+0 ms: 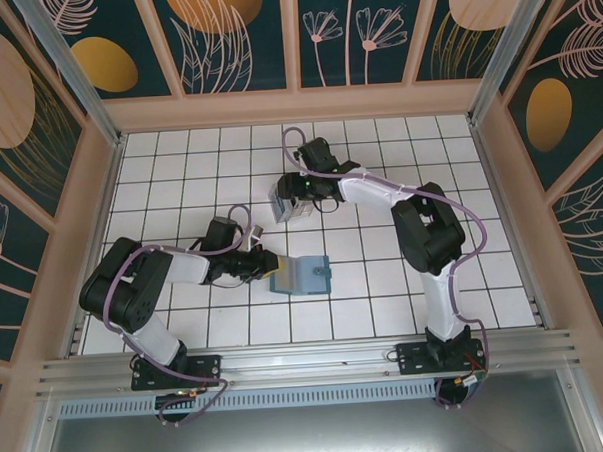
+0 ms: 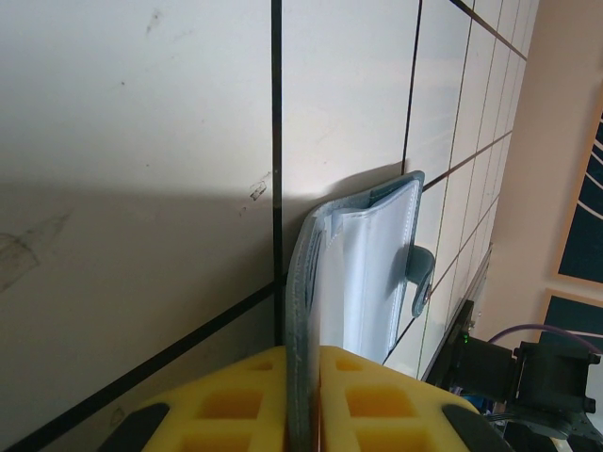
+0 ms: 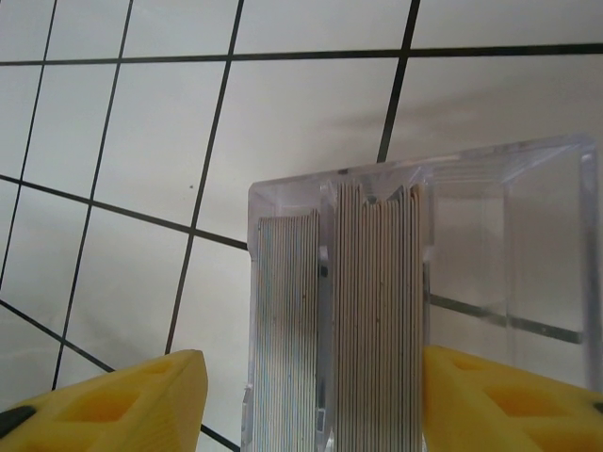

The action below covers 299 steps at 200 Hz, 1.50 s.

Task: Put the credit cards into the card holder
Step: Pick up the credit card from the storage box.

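The teal card holder (image 1: 302, 276) lies open on the tiles near the middle of the floor. My left gripper (image 1: 267, 267) is shut on its left edge. In the left wrist view the yellow pads (image 2: 377, 395) pinch one flap of the card holder (image 2: 363, 273), which lies open with its clear inner pocket and clasp tab showing. The credit cards (image 3: 372, 311) stand on edge in two packed stacks inside a clear plastic box (image 3: 499, 235). My right gripper (image 3: 311, 363) is open and straddles them, the right pad against the stack and the left pad apart from the box. From above, the gripper (image 1: 292, 200) hangs over the cards (image 1: 281, 209).
White tiled floor (image 1: 384, 292) with black grout lines, walled by wooden frames and patterned panels. Both arm bases sit on the metal rail (image 1: 307, 361) at the near edge. The clear box's right compartment holds no cards.
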Motion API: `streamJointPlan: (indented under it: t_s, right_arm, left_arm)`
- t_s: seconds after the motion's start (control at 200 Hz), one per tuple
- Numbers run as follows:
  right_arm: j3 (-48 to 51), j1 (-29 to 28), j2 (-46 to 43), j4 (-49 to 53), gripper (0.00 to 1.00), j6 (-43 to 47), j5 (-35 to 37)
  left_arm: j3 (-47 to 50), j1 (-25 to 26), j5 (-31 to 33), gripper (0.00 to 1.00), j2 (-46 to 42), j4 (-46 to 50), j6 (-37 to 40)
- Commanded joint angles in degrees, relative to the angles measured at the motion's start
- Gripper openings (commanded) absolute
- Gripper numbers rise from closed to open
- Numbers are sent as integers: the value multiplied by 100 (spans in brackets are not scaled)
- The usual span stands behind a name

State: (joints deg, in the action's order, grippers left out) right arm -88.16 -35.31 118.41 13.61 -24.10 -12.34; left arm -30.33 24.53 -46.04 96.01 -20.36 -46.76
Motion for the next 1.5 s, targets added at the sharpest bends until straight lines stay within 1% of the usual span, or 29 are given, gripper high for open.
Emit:
streamJointPlan:
  t_s: [0.0,0.225,0.365,0.5,0.596,0.776,0.971,1.061,1.131,1.261,1.491]
  right_arm:
    - [-271,-63,89,166,60,-20,-240]
    - [-287,-72,42,59,56,-152,-459]
    - [-281,-58,29,32,52,-197,-454]
    - [-205,-53,-65,-130,42,-386,-591]
    - [-123,-50,-153,-256,37,-447,-602]
    - [-113,-46,-187,-314,31,-519,-636]
    - [-87,-40,-173,-297,22,-517,-604]
    - [-133,-46,-143,-156,18,-509,-420]
    - [-181,-45,-118,3,10,-515,-229]
    - [-193,-75,-163,157,1,-504,66]
    - [-39,-170,-523,292,0,-569,1004]
  left_arm:
    - [-17,34,26,14,1,195,17]
    - [-35,34,27,15,-3,199,12]
    - [-34,29,22,14,-20,225,31]
    - [-22,29,25,14,-21,265,49]
    - [-9,27,26,14,-55,258,55]
    - [22,34,47,13,-39,248,53]
    - [22,34,40,13,-21,241,53]
    - [18,34,36,13,-16,237,53]
    - [21,34,11,13,-12,223,53]
    - [28,34,23,13,-21,229,53]
    - [19,34,-3,13,-56,205,45]
